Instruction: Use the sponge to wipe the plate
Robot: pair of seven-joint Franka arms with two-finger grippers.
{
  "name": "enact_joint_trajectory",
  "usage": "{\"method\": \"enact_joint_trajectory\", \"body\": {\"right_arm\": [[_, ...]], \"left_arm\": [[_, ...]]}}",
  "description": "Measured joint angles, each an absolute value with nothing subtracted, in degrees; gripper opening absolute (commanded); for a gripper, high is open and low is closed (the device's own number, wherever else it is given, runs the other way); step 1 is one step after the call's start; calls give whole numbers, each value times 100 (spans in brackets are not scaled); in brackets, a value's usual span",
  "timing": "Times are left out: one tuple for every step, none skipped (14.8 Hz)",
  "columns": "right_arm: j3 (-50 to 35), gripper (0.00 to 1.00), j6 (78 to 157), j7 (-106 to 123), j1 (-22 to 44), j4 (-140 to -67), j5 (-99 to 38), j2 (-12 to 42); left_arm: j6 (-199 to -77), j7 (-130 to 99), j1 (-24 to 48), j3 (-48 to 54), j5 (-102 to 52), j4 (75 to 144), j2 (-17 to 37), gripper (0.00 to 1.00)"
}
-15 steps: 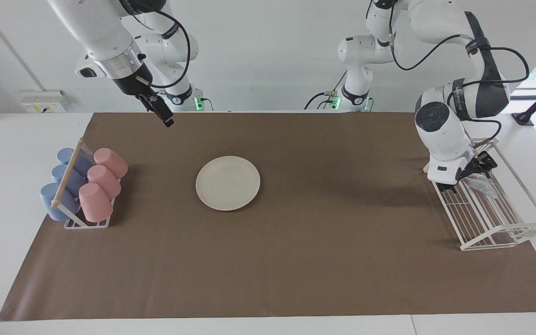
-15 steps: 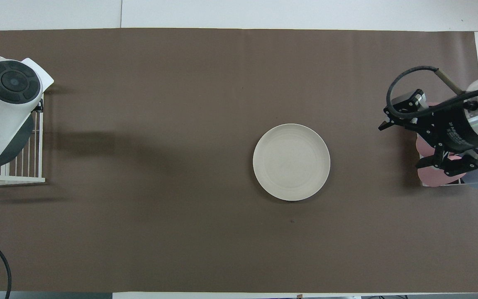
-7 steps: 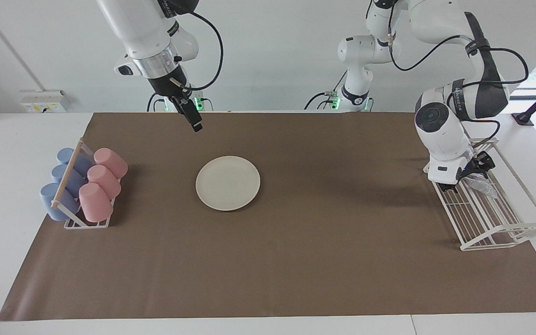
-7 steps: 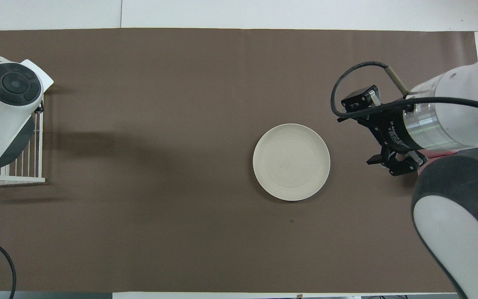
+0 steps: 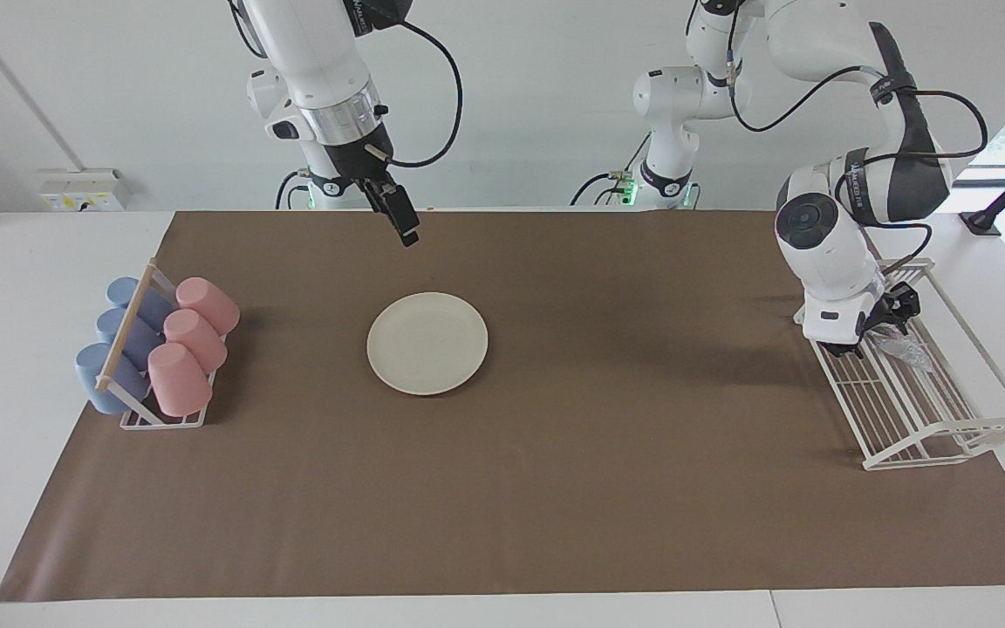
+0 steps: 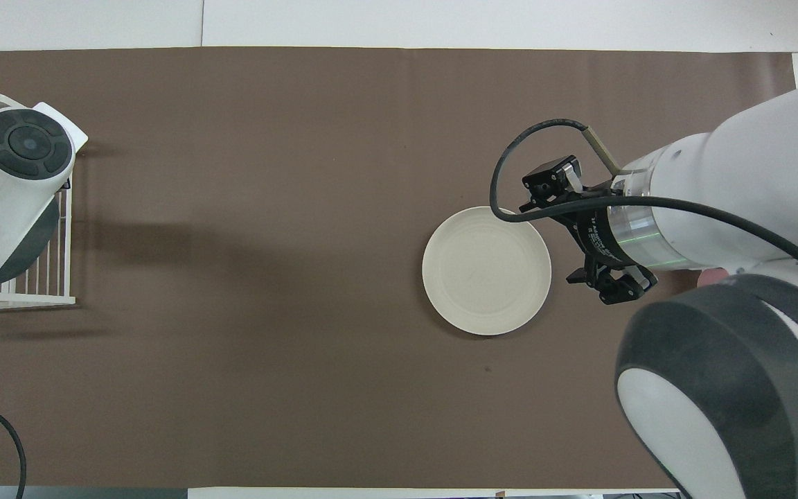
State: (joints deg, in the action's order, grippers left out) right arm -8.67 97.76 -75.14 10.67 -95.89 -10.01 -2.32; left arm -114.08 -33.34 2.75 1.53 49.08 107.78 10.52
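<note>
**Pickup before wiping**

Right gripper (image 5: 406, 234) hangs open and empty over the brown paper mat (image 5: 555, 480), high up near the round cream-white plate (image 5: 427, 343); it should stay clear of the plate's middle. At the left arm's end, the left gripper (image 5: 867, 338) is down in the white wire rack (image 5: 930, 427), at the crumpled silvery translucent mesh sponge (image 5: 902, 351). A good pickup likely means gathering the soft wad deeply and lifting straight up, clear of the wires. Whether the left gripper has already closed on the sponge I cannot tell. From overhead, the left arm's wrist hides both.
</note>
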Motion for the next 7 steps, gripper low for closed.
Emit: {"method": "enact_joint_trajectory", "body": {"right_arm": [[-867, 100, 9776, -7514, 1085, -9628, -1001, -244], [-871, 100, 9776, -7514, 1123, -9659, -1001, -257], [-871, 100, 9776, -7514, 1174, -9694, -1001, -276], [-873, 100, 9776, -7514, 1225, -9746, -1001, -307], [-875, 100, 9776, -7514, 1279, -9823, -1001, -347], [-875, 100, 9776, -7515, 1319, -9896, -1001, -386], [-875, 100, 9776, -7517, 1338, -9958, -1001, -422]], "left_arm": [[-11386, -3345, 275, 153, 4962, 10778, 1043, 0], [-11383, -3354, 275, 153, 4989, 10774, 1032, 0], [-11382, -3355, 274, 152, 5007, 10761, 1016, 0], [-11377, -3355, 273, 149, 5020, 10734, 993, 0], [-11338, -3345, 273, 149, 5029, 10672, 973, 0], [-11218, -3287, 274, 156, 5029, 10560, 964, 0], [-11045, -3172, 276, 171, 5022, 10403, 960, 0]]}}
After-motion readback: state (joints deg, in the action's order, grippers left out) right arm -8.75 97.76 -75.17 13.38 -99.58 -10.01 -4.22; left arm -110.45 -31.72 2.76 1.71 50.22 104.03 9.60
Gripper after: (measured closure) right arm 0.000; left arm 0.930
